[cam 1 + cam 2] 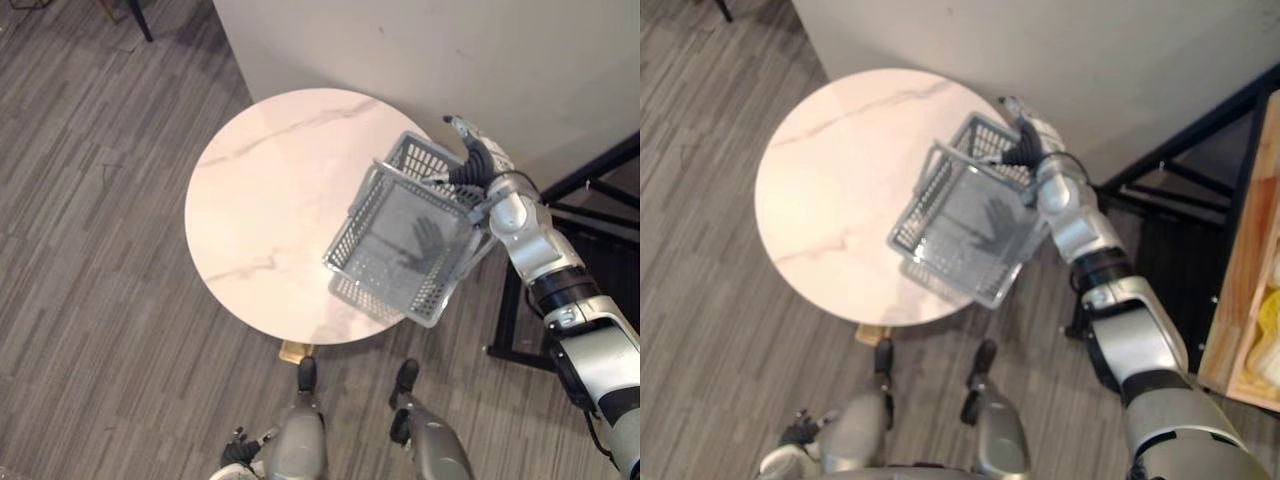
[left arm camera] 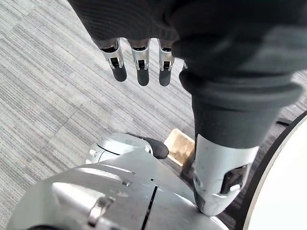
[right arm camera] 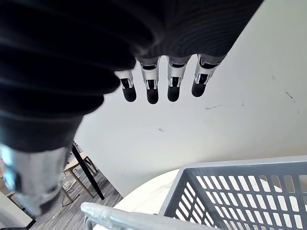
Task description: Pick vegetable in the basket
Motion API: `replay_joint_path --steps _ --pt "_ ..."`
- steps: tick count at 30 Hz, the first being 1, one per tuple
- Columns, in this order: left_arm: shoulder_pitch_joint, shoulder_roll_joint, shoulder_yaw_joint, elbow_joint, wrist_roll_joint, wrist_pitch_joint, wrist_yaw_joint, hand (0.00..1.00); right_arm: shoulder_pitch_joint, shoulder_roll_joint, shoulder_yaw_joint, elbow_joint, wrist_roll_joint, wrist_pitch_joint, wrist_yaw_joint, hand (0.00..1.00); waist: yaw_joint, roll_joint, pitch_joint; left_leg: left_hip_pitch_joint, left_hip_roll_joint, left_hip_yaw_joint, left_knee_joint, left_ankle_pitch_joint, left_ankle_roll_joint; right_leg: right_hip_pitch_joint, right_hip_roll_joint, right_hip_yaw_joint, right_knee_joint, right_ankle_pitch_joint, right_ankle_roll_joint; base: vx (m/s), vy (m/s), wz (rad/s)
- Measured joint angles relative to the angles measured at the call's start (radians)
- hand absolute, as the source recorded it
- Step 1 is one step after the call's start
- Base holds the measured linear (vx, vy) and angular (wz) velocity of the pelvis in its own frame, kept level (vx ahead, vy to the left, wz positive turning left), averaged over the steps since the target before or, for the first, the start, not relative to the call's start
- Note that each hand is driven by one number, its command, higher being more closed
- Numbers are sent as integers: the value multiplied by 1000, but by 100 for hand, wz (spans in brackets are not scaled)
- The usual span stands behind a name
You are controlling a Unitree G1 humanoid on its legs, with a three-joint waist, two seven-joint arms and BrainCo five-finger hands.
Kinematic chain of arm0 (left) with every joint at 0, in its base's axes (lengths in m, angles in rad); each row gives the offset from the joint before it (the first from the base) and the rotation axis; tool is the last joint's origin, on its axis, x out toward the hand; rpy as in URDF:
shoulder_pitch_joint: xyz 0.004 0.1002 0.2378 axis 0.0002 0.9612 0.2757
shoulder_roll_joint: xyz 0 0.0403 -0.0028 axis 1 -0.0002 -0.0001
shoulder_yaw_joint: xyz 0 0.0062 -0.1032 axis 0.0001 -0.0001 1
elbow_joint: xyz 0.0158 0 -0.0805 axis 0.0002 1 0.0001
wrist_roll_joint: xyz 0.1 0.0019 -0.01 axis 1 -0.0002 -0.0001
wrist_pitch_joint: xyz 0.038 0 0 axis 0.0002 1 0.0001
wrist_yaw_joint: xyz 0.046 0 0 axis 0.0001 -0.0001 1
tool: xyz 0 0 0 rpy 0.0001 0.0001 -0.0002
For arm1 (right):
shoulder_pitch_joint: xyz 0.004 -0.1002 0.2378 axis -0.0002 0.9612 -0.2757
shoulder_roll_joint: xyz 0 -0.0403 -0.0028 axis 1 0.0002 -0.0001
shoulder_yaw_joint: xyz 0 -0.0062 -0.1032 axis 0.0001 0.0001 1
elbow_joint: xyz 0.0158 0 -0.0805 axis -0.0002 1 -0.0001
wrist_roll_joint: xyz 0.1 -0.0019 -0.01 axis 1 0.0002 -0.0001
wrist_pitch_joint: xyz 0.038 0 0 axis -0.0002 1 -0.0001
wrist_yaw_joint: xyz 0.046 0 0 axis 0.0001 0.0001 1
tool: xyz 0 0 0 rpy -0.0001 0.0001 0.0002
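A grey plastic basket [image 1: 400,250] stands on the right edge of the round marble table [image 1: 260,200]. Its handle sits at the wrist of my right hand [image 1: 478,150], which is raised above it near the wall with the fingers [image 3: 151,86] straight and open. In the right wrist view the basket's rim [image 3: 230,196] and handle lie just under the hand. I see nothing inside the basket. My left hand [image 2: 139,62] hangs low by my side over the floor, fingers relaxed and holding nothing.
A white wall [image 1: 420,50] stands right behind the table. A black metal frame [image 1: 590,190] is on the right, with a wooden shelf [image 1: 1250,300] beyond it. Grey plank flooring surrounds the table on the left and front.
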State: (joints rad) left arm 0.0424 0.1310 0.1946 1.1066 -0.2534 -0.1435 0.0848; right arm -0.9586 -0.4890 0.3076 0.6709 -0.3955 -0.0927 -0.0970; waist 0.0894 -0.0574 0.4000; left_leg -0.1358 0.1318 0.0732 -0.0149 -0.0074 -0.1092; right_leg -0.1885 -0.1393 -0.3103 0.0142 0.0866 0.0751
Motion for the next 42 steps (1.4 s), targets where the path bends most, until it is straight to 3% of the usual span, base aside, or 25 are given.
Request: replay_joint_path --steps 24,42 --pt "-3 21 -1 -1 32 0 1 0 83 71 74 -74 -39 -2 43 0 1 -11 6 -5 3 -1 0 0 0 -4 5 12 -4 0 0 0 0 0" --pt "-20 22 -14 -2 32 -2 27 0 6 78 21 99 -38 20 18 0 7 -15 31 -37 1 -27 2 11 3 -21 2 -5 -1 0 0 4 -5 3"
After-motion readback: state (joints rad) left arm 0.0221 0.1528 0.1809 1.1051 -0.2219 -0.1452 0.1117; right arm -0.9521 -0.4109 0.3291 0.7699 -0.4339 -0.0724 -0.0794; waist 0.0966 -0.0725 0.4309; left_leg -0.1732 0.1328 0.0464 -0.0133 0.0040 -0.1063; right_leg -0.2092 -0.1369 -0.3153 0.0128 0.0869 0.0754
